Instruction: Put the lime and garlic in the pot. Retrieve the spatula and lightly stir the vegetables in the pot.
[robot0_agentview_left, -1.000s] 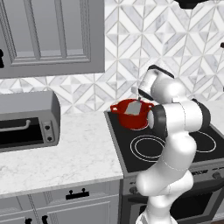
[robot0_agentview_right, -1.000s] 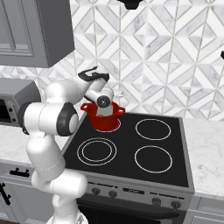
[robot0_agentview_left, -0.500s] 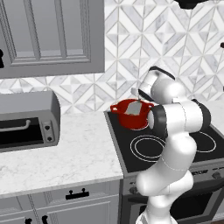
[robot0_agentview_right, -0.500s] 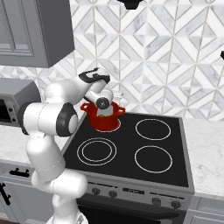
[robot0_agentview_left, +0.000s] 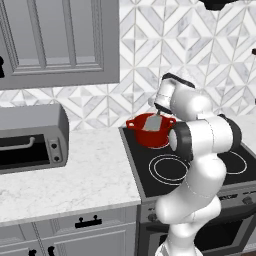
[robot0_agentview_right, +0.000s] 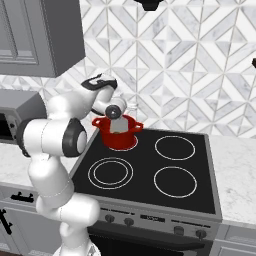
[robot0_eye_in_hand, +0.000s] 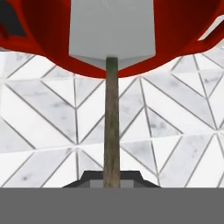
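Hand view: we see the spatula (robot0_eye_in_hand: 112, 33) with its pale grey blade against the red pot (robot0_eye_in_hand: 183, 30); its brown handle runs straight down to the gripper (robot0_eye_in_hand: 111, 179).
Gripper: we read it as clamped on the spatula's handle, the dark tips tight at both sides of the stick.
Pot: in the left base view we find the pot (robot0_agentview_left: 146, 133) on the rear left burner of the stove (robot0_agentview_left: 150, 172), close to the tiled wall (robot0_agentview_left: 145, 90).
Spatula blade: in the right base view we see the blade (robot0_agentview_right: 119, 125) at the pot's (robot0_agentview_right: 119, 139) mouth, just below the hand; how deep it sits we cannot tell.
Surroundings: a toaster oven (robot0_agentview_left: 30, 137) stands on the marble counter (robot0_agentview_left: 75, 175), well apart from the pot.
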